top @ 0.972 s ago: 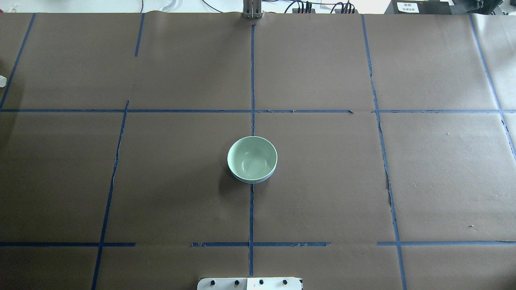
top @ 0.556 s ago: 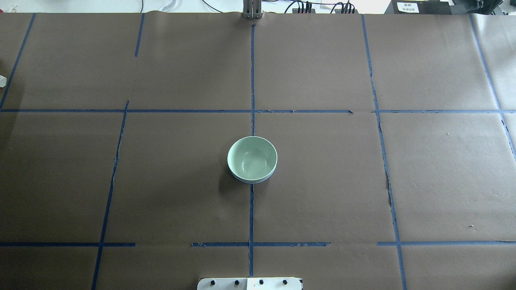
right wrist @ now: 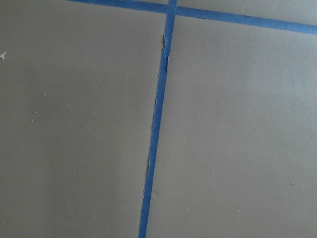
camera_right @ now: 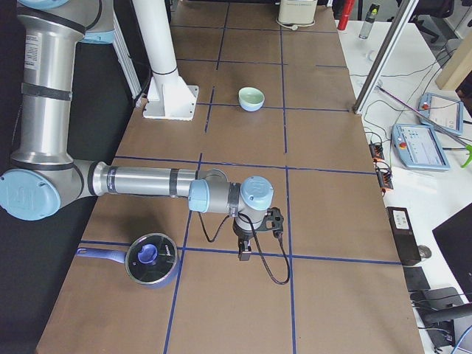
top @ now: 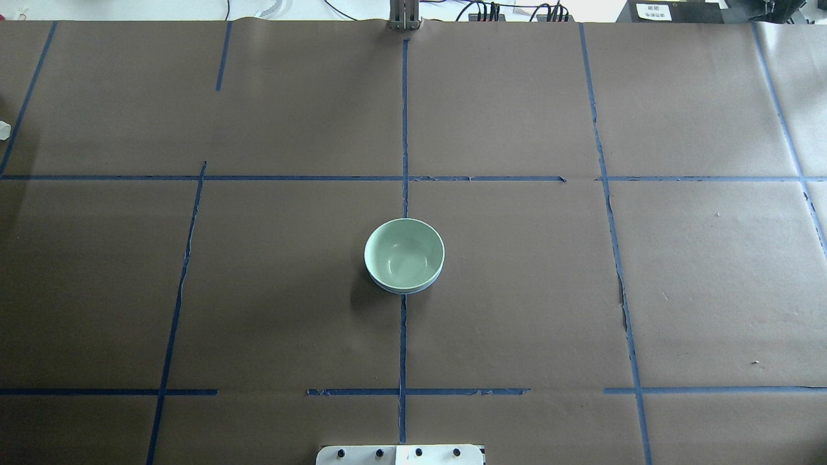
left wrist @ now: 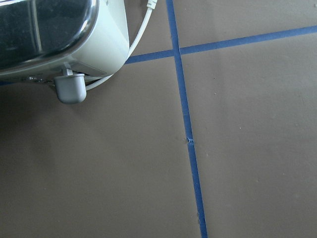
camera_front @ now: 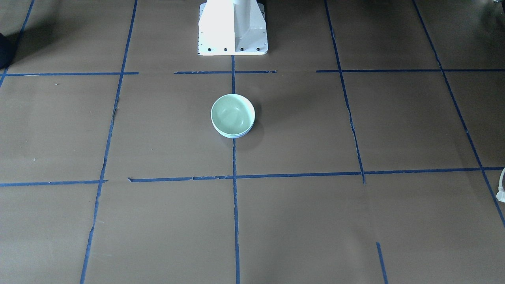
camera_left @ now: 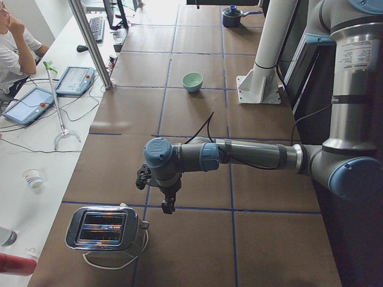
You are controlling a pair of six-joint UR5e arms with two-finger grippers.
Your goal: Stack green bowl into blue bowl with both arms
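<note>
The green bowl (top: pixel 404 253) sits nested inside the blue bowl (top: pixel 406 290) at the table's centre, on the middle tape line. Only a thin pale-blue edge of the blue bowl shows under the green bowl's near side. The stack also shows in the front-facing view (camera_front: pixel 232 113). Both arms are outside the overhead and front-facing views. My left gripper (camera_left: pixel 169 206) hangs over the table's left end near a toaster. My right gripper (camera_right: pixel 245 254) hangs over the right end near a pot. I cannot tell whether either is open or shut. The left wrist view shows part of the toaster and its cord; the right shows only bare, taped table.
A chrome toaster (camera_left: pixel 105 227) with a white cord stands at the table's left end. A blue lidded pot (camera_right: pixel 151 259) stands at the right end. The white pedestal (camera_front: pixel 232 27) is behind the bowls. An operator (camera_left: pixel 12 42) sits beside the table.
</note>
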